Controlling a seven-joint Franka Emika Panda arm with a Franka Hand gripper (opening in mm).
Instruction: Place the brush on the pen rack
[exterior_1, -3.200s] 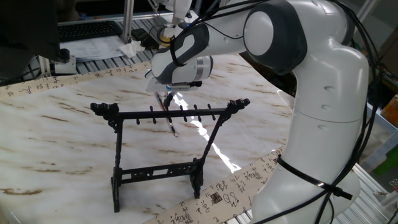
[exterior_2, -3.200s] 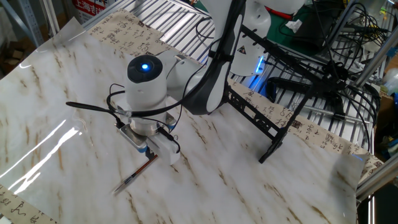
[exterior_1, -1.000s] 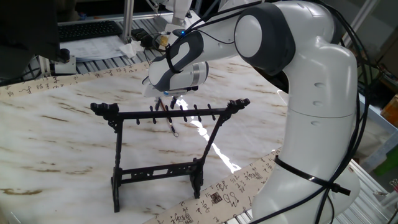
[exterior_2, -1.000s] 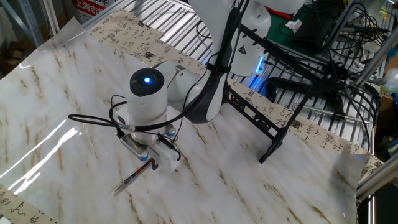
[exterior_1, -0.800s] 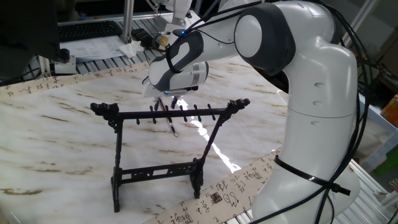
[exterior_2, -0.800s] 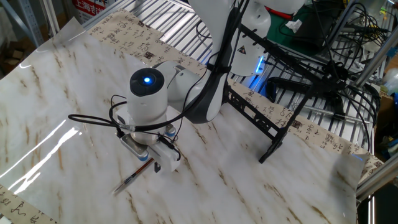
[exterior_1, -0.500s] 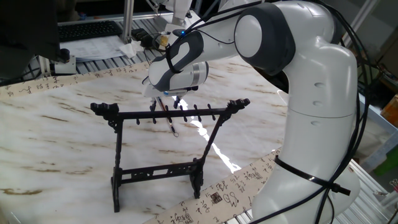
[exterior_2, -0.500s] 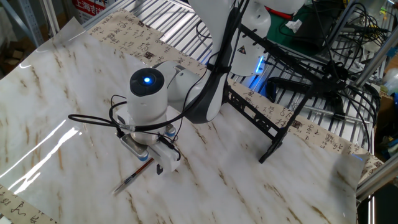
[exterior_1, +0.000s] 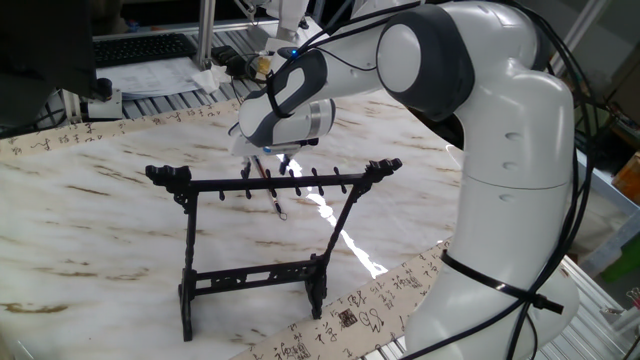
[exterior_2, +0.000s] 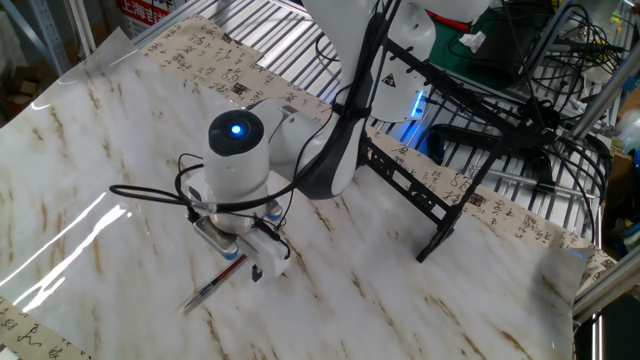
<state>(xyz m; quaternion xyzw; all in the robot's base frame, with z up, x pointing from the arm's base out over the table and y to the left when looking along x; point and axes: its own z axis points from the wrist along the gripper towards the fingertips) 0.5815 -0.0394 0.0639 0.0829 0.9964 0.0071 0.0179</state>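
Thin dark reddish-brown brush (exterior_2: 213, 288), lying flat on marbled tabletop, slanted, dark tip toward table edge, upper end hidden under robot wrist. Black pen rack (exterior_1: 262, 186), standing upright well apart from brush: long pegged top bar, curled ends, two legs, lower crossbar; pegs bare.

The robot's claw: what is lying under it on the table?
Under the gripper lies the brush, flat on the marbled table. Its lower end sticks out toward the table edge; the upper part is hidden by the gripper, so whether the fingers touch it cannot be told.
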